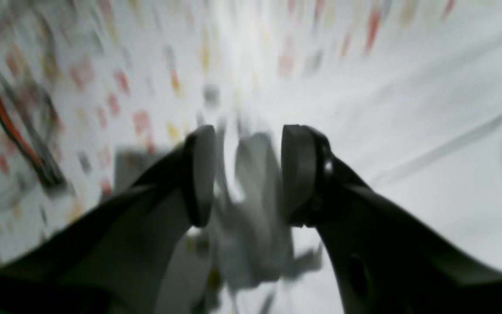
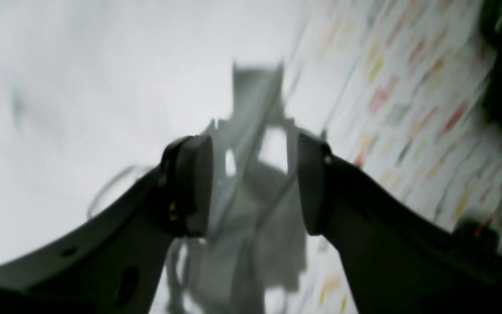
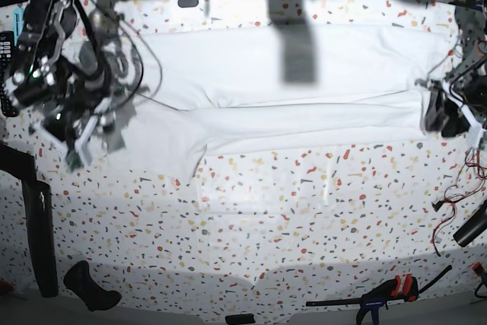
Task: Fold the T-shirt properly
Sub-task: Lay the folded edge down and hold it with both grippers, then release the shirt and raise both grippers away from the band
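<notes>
T-shirt (image 3: 304, 104) white, flat, folded lengthwise

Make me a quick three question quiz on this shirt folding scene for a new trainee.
1. True or false: the T-shirt is bunched into a ball.
2. What holds the left gripper? A) a sleeve B) nothing C) a clamp
3. Which edge of the table in the base view has the orange-and-black clamp?

Key: 1 false, it lies spread out flat. 2 B, its fingers stand apart. 3 The near edge, toward the right.
</notes>
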Tool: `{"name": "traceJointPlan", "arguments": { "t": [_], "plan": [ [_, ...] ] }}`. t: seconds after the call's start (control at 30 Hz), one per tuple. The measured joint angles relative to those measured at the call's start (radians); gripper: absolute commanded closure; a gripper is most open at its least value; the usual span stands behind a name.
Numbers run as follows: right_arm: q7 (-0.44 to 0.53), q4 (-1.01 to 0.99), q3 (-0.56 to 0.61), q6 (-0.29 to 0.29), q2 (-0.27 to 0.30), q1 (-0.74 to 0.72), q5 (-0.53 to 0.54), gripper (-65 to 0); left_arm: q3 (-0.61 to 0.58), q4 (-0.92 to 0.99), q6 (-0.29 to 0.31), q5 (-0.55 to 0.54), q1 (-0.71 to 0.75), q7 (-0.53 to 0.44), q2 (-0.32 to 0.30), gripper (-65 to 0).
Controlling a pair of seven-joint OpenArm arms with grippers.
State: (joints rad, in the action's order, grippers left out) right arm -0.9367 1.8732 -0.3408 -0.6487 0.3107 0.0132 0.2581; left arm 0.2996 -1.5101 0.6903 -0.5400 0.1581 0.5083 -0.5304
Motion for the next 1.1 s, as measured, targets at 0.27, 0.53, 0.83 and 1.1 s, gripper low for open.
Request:
{"name": "traceJointPlan", "arguments": {
  "t": [0.27, 0.53, 0.83, 1.1],
  "plan": [
    [0.035, -0.346, 0.000, 0.014, -0.060, -0.274, 0.051, -30.4, -0.002, -0.059, -0.010, 0.007, -0.019, -0.014, 0.091, -24.1],
    [0.040, -0.780, -0.005, 0.020, -0.059, -0.522, -0.004, -30.4, 0.000, -0.079, -0.013, 0.008, -0.020, -0.008, 0.109, -24.1],
    [-0.006, -0.932, -0.005, 0.040, -0.050, -0.550, -0.105, -30.4, 0.000, -0.079, -0.013, 0.009, -0.020, -0.008, 0.120, -24.1],
    [-0.102, -0.931, -0.005, 0.039, 0.009, -0.555, -0.039, -30.4, 0.000, -0.079, -0.013, 0.009, -0.020, -0.008, 0.120, -24.1]
  ]
}}
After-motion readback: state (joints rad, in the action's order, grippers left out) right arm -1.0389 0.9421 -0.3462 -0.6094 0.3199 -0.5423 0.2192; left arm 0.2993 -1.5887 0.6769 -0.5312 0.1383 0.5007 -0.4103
